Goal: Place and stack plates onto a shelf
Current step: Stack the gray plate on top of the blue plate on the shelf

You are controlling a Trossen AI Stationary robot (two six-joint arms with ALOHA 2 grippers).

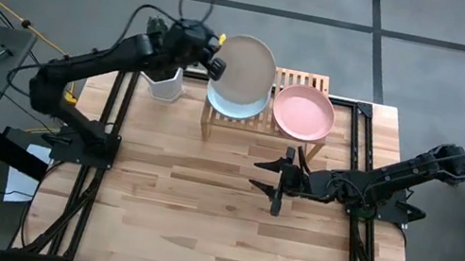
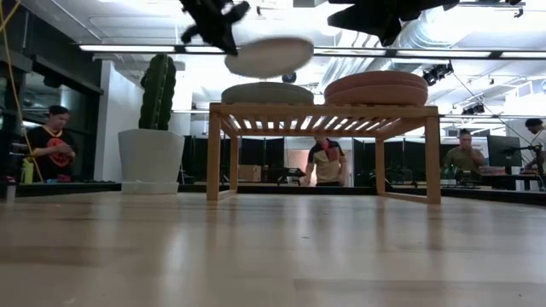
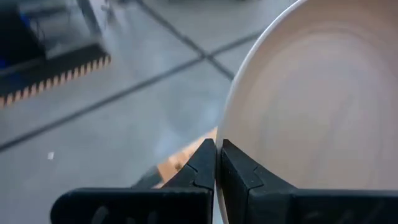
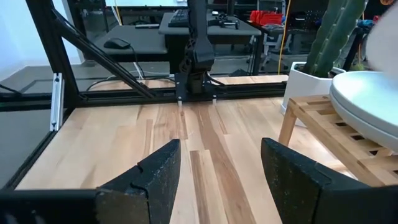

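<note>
My left gripper (image 1: 215, 65) is shut on a beige plate (image 1: 246, 64), which it holds in the air over the left half of the light wooden shelf (image 1: 304, 78). A pale blue plate (image 1: 236, 107) lies on the shelf under it, and the low view shows it as a pale stack (image 2: 267, 92). Pink plates (image 1: 303, 111) are stacked on the shelf's right half (image 2: 375, 88). The beige plate (image 2: 264, 55) hangs tilted, clear above the pale stack. My right gripper (image 1: 267, 177) is open and high over the table in front of the shelf, touching nothing. My left gripper pinches the beige plate's rim (image 3: 219, 134) between its two fingers, at the plate's left edge. The fingers (image 3: 202, 165) come slanting downward from the table's left side. The plate is lifted clear of the shelf and the stack, slightly tilted, and reaches out to the right of the gripper.
A white pot with a tall cactus (image 1: 166, 85) stands just left of the shelf, under my left arm. The wooden tabletop (image 1: 197, 220) in front of the shelf is bare. People sit and stand in the room behind the table (image 2: 327, 162).
</note>
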